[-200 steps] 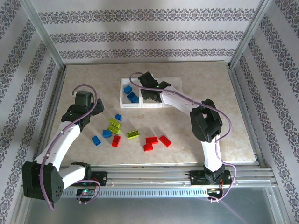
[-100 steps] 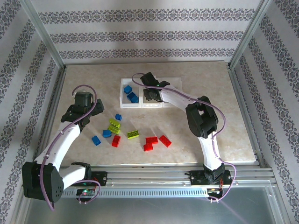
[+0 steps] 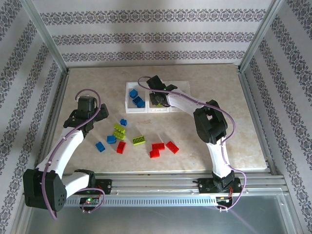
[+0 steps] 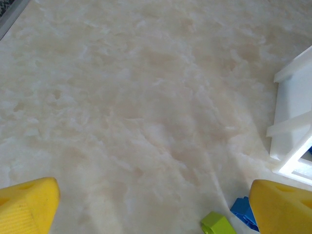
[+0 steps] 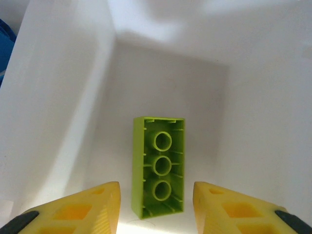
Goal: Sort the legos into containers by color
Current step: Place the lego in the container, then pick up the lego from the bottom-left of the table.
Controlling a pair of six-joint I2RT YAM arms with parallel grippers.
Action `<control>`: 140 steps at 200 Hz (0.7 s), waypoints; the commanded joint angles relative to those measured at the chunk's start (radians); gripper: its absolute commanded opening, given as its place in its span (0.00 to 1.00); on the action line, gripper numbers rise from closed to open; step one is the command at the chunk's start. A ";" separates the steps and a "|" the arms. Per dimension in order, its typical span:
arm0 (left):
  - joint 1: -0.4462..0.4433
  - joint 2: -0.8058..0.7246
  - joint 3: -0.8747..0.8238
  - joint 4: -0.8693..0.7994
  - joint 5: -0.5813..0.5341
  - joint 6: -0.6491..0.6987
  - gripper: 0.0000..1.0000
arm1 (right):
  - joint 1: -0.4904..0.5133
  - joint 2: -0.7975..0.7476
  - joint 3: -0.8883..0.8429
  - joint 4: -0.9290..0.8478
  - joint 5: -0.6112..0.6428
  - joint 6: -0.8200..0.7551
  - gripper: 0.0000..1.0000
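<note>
A green brick [image 5: 159, 165] lies studs-down in the middle bin [image 5: 63, 97] of three; the right gripper [image 5: 156, 190] is released, clear of it. Blue bricks [image 3: 136, 98] lie in the left bin [image 3: 128, 101]. On the table [image 3: 219, 97] lie four red bricks [image 3: 157, 146], three green, three blue. The left gripper [image 4: 156, 204] hangs spread wide.

Tabletop [image 3: 253, 122]: beige marbled slab, matte, pale mottling all over. Walls [image 3: 156, 34] on three sides: white wallpaper with grey floral-band stripes, horizontal at back, slanting on side panels. Aluminium posts [image 3: 46, 36] at both back corners, leaning outward in top view. Aluminium rail [image 3: 156, 181] along near table edge. Slotted strip [image 3: 156, 200] just below rail. Dull grey sheet [image 3: 156, 219] beneath that.
</note>
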 commanded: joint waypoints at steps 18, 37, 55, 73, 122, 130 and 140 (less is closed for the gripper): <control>0.014 -0.008 -0.008 -0.027 0.024 0.002 1.00 | -0.006 -0.022 0.012 -0.002 -0.005 0.006 0.47; 0.015 -0.010 -0.011 -0.049 0.036 0.003 1.00 | 0.000 -0.034 0.009 -0.002 -0.005 0.000 0.48; 0.015 -0.013 -0.017 -0.079 0.049 0.000 1.00 | 0.008 -0.054 0.006 -0.001 0.002 -0.008 0.52; 0.015 -0.021 -0.028 -0.119 0.064 -0.016 1.00 | 0.019 -0.076 -0.003 0.002 0.008 -0.015 0.56; 0.016 -0.068 -0.083 -0.228 0.118 -0.076 1.00 | 0.042 -0.155 -0.044 0.020 0.022 -0.019 0.69; 0.016 -0.078 -0.095 -0.249 0.130 -0.088 1.00 | 0.046 -0.169 -0.053 0.024 0.024 -0.019 0.71; 0.015 -0.089 -0.113 -0.270 0.150 -0.105 0.99 | 0.051 -0.188 -0.069 0.029 0.029 -0.018 0.74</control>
